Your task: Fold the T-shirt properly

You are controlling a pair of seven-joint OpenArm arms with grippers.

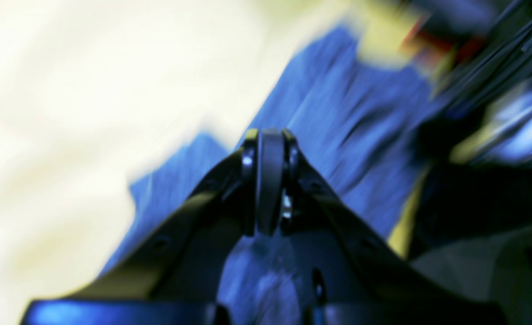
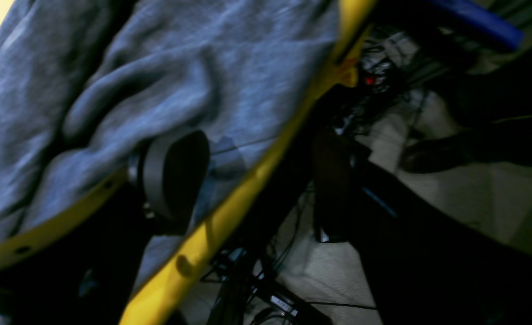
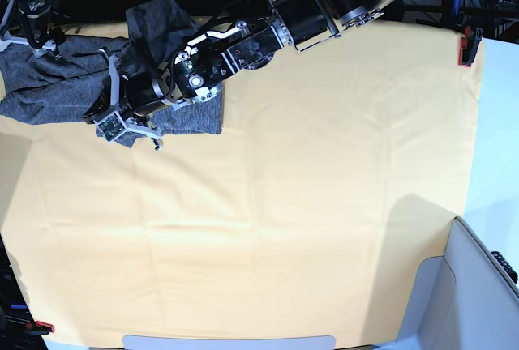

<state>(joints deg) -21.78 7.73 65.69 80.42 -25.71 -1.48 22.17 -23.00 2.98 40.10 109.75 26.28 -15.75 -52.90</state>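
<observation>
The grey T-shirt (image 3: 57,83) lies bunched in the far left corner of the table, and one part (image 3: 158,22) is heaped up under the reaching arm. My left gripper (image 3: 122,127) is over the shirt's near edge. In the blurred left wrist view its fingertips (image 1: 270,180) are pressed together, shut, over the shirt (image 1: 347,117); I cannot tell if cloth is pinched. My right gripper (image 3: 34,30) is at the far left table edge. Its jaws stand wide open, one pad (image 2: 175,176) above the shirt (image 2: 203,58), which shows between the fingers.
A yellow cloth (image 3: 308,204) covers the whole table, held by red clamps (image 3: 466,50) at its corners. A white bin (image 3: 478,285) stands at the near right. Beyond the table edge, the right wrist view shows floor and cables (image 2: 293,271).
</observation>
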